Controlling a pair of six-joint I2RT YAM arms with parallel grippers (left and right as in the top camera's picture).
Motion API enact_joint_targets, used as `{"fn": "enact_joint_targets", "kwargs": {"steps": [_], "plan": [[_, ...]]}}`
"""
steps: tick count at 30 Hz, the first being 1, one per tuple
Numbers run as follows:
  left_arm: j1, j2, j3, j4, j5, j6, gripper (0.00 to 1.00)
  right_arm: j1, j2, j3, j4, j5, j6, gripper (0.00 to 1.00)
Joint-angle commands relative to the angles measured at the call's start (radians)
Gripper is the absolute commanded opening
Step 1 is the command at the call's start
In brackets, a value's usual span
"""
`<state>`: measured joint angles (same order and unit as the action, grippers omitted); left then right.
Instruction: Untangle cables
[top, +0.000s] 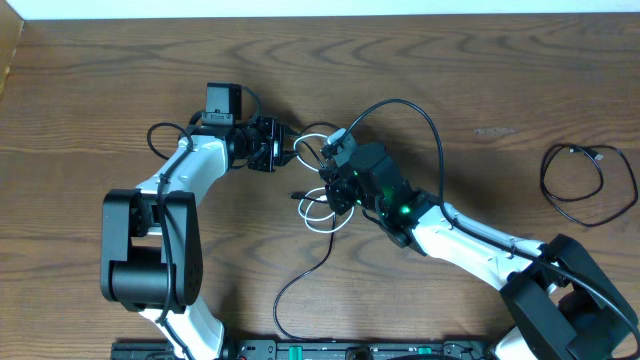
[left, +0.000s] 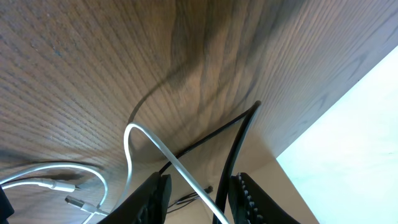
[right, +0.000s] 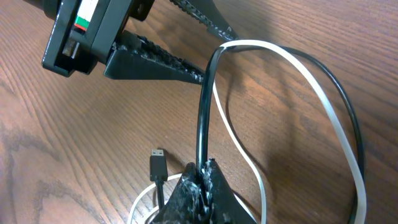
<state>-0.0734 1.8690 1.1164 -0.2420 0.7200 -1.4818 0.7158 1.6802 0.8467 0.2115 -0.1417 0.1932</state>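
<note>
My right gripper (top: 332, 190) (right: 202, 169) is shut on the black cable (top: 400, 101) (right: 202, 112), pinching it well above the table. The cable rises from the jaws, loops wide to the right and trails toward the front edge. Its black USB plug (right: 157, 165) lies beside the jaws. The white cable (top: 318, 222) (right: 323, 93) lies in loops under and around my right gripper. My left gripper (top: 287, 150) (left: 199, 183) is open. The white cable (left: 155, 140) and the black cable (left: 239, 134) both pass between its fingers. Its open fingers also show in the right wrist view (right: 217, 56).
A separate coiled black cable (top: 585, 185) lies at the far right of the table. Two white plug ends (left: 56, 185) lie on the wood right of my left gripper. A power strip (top: 300, 350) runs along the front edge. The table's far edge (top: 320, 14) is at the top.
</note>
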Motion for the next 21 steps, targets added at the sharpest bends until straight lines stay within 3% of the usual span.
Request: {"fn": "enact_joint_targets", "kwargs": {"steps": [1, 4, 10, 12, 21], "plan": [[0.003, 0.005, -0.008, -0.002, -0.002, 0.002, 0.36, 0.006, 0.009, -0.006, 0.01, 0.001, -0.014, 0.01], [0.003, 0.005, -0.008, -0.002, -0.002, 0.002, 0.26, 0.006, 0.009, -0.006, 0.01, 0.0, -0.014, 0.01], [0.003, 0.005, -0.008, -0.002, -0.002, -0.003, 0.19, 0.006, 0.009, -0.006, 0.022, -0.005, 0.023, 0.01], [0.003, 0.005, -0.008, -0.002, -0.003, -0.003, 0.08, 0.006, 0.009, -0.006, 0.026, -0.007, 0.023, 0.01], [0.003, 0.005, -0.008, -0.012, -0.109, 0.003, 0.07, 0.004, 0.009, -0.006, 0.01, -0.002, 0.022, 0.01]]}}
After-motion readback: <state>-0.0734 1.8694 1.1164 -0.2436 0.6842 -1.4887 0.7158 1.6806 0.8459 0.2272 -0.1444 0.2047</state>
